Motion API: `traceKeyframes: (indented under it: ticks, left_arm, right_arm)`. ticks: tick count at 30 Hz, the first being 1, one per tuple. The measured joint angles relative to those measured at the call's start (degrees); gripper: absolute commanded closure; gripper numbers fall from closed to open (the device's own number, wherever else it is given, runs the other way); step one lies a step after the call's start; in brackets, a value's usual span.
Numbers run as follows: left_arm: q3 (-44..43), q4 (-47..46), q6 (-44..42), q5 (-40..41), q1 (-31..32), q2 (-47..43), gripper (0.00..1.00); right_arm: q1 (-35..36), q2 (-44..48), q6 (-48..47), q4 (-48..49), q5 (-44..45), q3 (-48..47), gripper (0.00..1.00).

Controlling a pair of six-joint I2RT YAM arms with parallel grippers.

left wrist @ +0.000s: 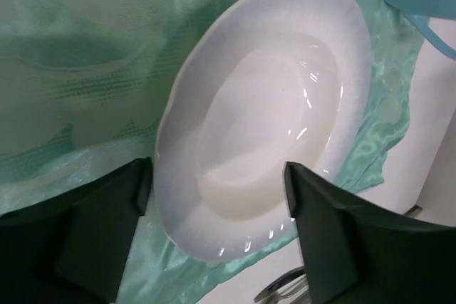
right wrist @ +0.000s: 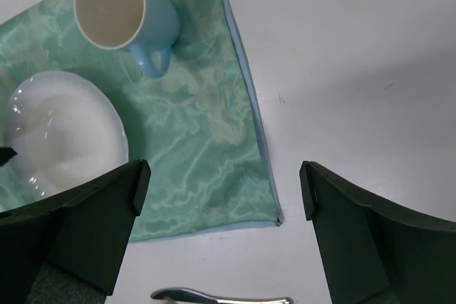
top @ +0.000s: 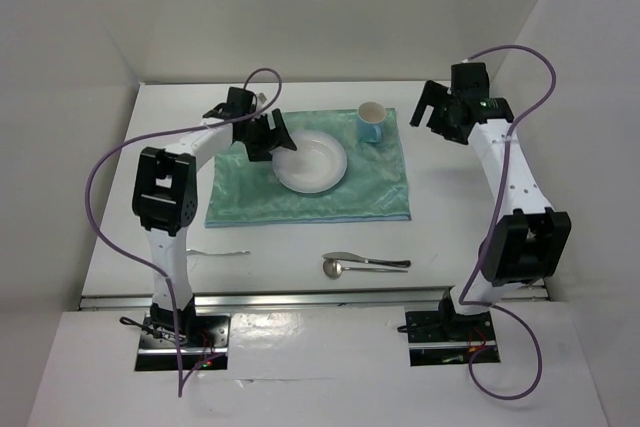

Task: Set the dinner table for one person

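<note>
Surface [top: 450, 237]: a white rectangular top that fills the middle of the top view, with white panels on its left, far and right sides. A metal rail [top: 300, 297] runs along its near edge, and both arm bases sit just beyond that rail.

Mat [top: 300, 202]: a teal-green patterned cloth lying flat on the surface, centred between the left and right edges and closer to the far edge than to the near one.

Plate [top: 315, 162]: white, right side up, on the middle of the mat.

Mug [top: 371, 123]: light blue with a white inside, upright on the mat's far right corner. It stands close to the plate but apart from it.

Fork [top: 215, 252]: lies on the bare surface toward the near edge, just off the mat's near left corner.

Spoon [top: 335, 268] and knife [top: 375, 260]: lie together on the bare surface near the middle of the near edge. Whether they touch cannot be told.

Left tool [top: 275, 137]: fingers spread, over the left rim of the plate. The wrist view shows the plate between the fingers. Contact with the plate cannot be told.

Right tool [top: 432, 107]: fingers spread with nothing between them, above the bare surface toward the far right corner, beside the mat's right edge.
</note>
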State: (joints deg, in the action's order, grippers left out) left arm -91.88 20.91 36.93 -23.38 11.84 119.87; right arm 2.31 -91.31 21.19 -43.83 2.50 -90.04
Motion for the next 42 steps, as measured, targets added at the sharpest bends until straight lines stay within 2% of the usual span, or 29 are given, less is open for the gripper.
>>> traceKeyframes:
  ticks: [6,10,11,15,19,26,32,36,41,42]
  left_arm:
    - [-0.11,7.72,-3.56,8.28,0.39,-4.52,0.00]
    - [5.86,11.21,-3.26,15.89,0.66,-17.33,0.03]
    - [7.48,12.50,-2.62,17.86,0.74,-20.98,0.07]
    - [15.32,17.25,3.08,26.05,0.55,-34.53,0.07]
    - [24.92,24.11,11.96,30.84,-0.52,-41.57,0.07]
    - [42.27,32.24,26.56,32.61,-2.99,-45.07,0.10]
    - [44.41,33.77,32.83,33.83,-5.95,-45.05,0.12]
    - [46.25,33.03,35.32,33.99,-7.04,-44.74,0.18]
    - [48.46,31.08,37.22,34.25,-7.21,-42.21,0.21]
    - [48.89,30.45,37.53,34.27,-7.21,-41.66,0.25]
  right_arm:
    - [0.00,5.35,-1.40,-0.90,-1.46,3.28,0.00]
    - [0.00,7.10,-1.70,-1.07,-2.40,4.68,0.00]
    - [0.00,7.21,-1.84,-1.03,-2.71,4.98,0.00]
    - [0.00,7.41,-2.29,-1.14,-4.33,6.16,0.00]
    - [0.00,7.65,-2.64,-0.48,-6.62,7.65,0.00]
    - [0.02,8.09,-2.75,0.15,-10.16,9.94,0.00]
    - [0.07,8.17,-3.34,0.57,-11.23,9.99,0.00]
    - [0.07,8.17,-3.93,0.76,-11.85,10.12,0.00]
    - [0.07,8.17,-4.22,1.03,-12.70,10.25,0.00]
    - [0.07,8.17,-4.26,1.05,-12.79,10.25,0.00]
